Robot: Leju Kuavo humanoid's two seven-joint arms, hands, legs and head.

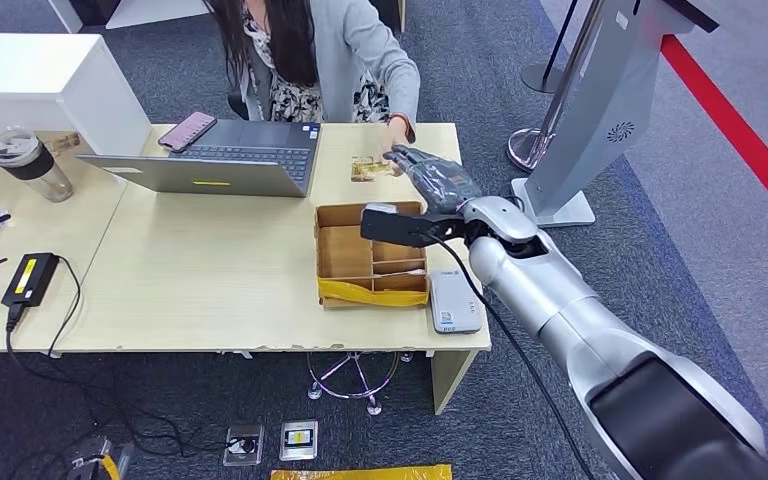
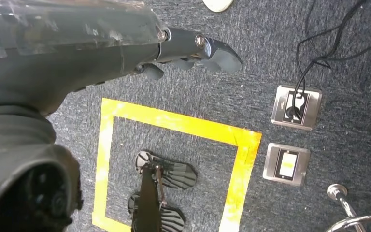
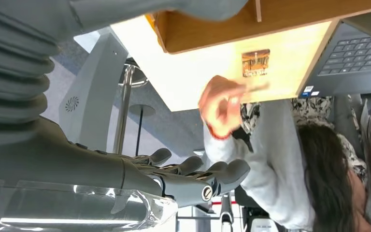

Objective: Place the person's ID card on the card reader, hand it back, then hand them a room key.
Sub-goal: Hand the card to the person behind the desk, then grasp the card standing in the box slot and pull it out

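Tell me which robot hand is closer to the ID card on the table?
Right. The right hand reaches over the table beside the ID card, which the person's hand is near. The left hand hangs low above the carpet floor.

right arm comes in from the lower right of the head view and runs up toward the middle, stretched out pretty far; right hand (image 1: 438,178) sits just right of centre, fingers (image 3: 222,171) loosely apart and a bit curled in the right wrist view, nothing in them; left hand (image 2: 193,53) hangs low, upper part of the left wrist view, fingers curled under slightly with the thumb sticking out, holding nothing as far as i can see
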